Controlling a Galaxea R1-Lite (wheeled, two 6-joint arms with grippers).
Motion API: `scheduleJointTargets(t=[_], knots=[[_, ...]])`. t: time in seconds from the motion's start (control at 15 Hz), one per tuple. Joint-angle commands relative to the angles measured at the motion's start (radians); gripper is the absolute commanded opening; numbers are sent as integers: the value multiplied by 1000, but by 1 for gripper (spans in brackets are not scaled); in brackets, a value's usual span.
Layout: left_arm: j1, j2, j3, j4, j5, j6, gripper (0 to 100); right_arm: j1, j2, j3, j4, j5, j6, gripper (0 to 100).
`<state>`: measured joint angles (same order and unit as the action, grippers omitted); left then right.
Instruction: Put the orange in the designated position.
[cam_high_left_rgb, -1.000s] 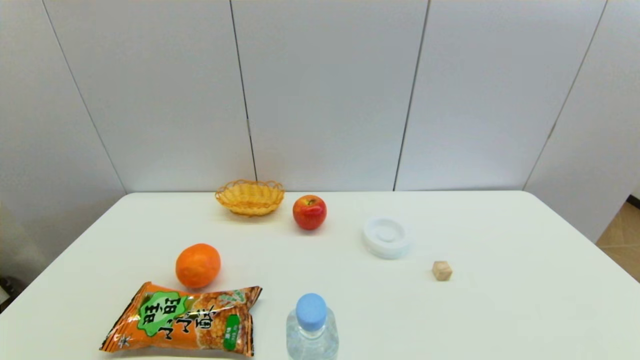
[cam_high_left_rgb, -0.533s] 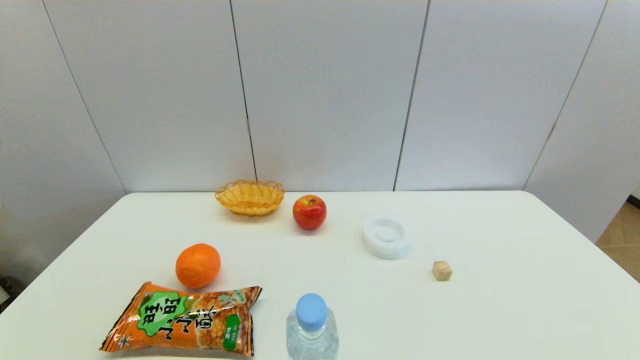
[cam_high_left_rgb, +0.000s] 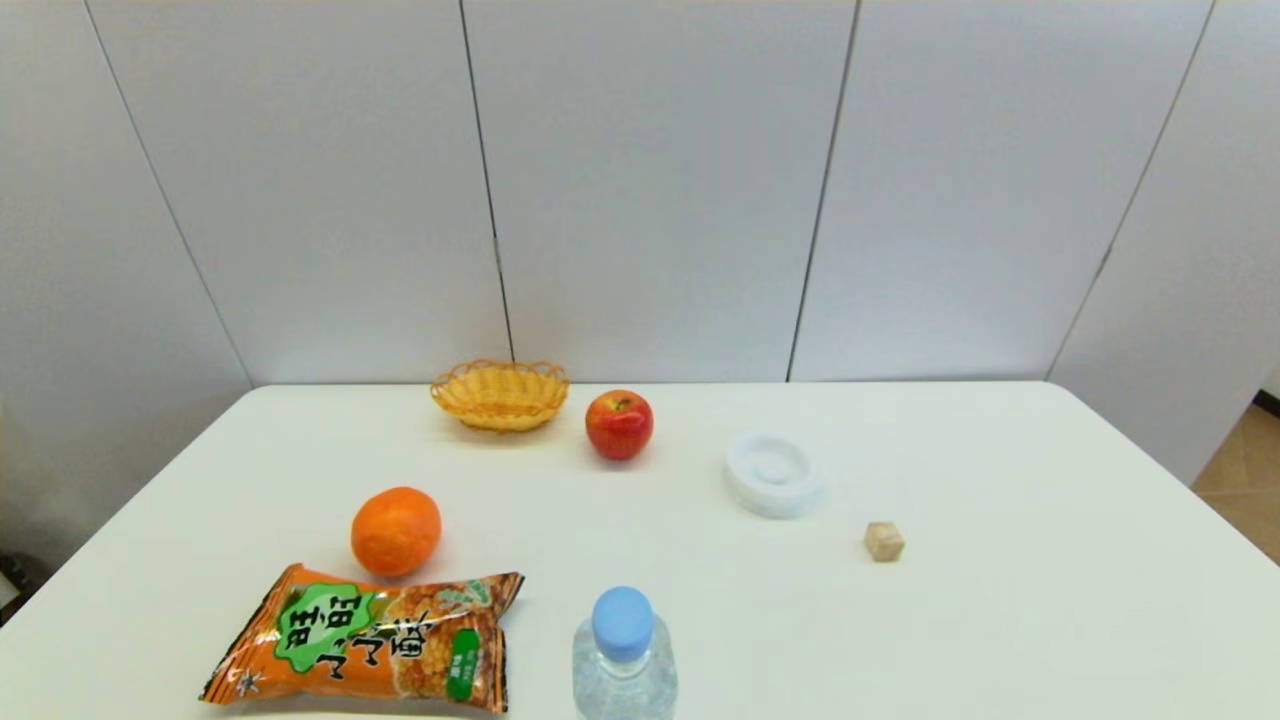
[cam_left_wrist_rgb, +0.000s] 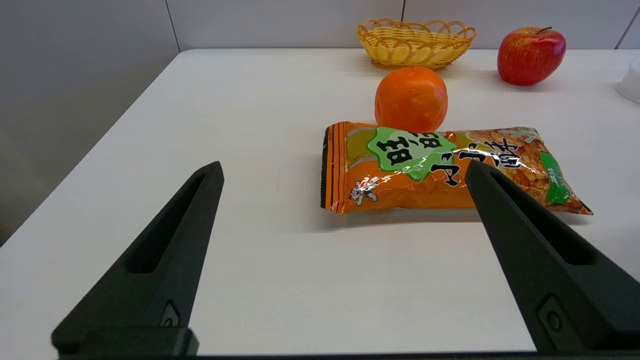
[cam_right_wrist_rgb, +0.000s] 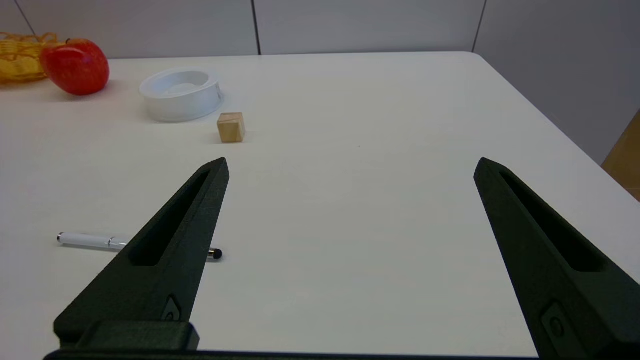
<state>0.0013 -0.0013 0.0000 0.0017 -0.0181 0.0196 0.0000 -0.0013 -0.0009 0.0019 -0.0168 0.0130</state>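
Observation:
The orange (cam_high_left_rgb: 396, 531) rests on the white table's left half, just behind the orange snack bag (cam_high_left_rgb: 370, 638); the left wrist view shows the orange (cam_left_wrist_rgb: 411, 99) touching the bag's far edge. My left gripper (cam_left_wrist_rgb: 344, 170) is open near the table's front left, well short of the fruit, nothing between its fingers. My right gripper (cam_right_wrist_rgb: 350, 167) is open over bare tabletop at the front right. Neither arm shows in the head view. The designated position carries no mark that I can see.
A yellow wicker basket (cam_high_left_rgb: 500, 394) and a red apple (cam_high_left_rgb: 619, 424) stand at the back. A round white dish (cam_high_left_rgb: 772, 474), a small wooden cube (cam_high_left_rgb: 884, 541), a blue-capped water bottle (cam_high_left_rgb: 623, 655) and a white pen (cam_right_wrist_rgb: 95, 241) also lie on the table (cam_high_left_rgb: 1000, 620).

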Motion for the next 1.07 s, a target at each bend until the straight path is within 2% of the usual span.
scheduleJointTargets(t=[0.07,1.07], knots=[[0,1,0,0,0,0,100,0,1,1,0,0,4,100],[0,1,0,0,0,0,100,0,1,-1,0,0,4,100]])
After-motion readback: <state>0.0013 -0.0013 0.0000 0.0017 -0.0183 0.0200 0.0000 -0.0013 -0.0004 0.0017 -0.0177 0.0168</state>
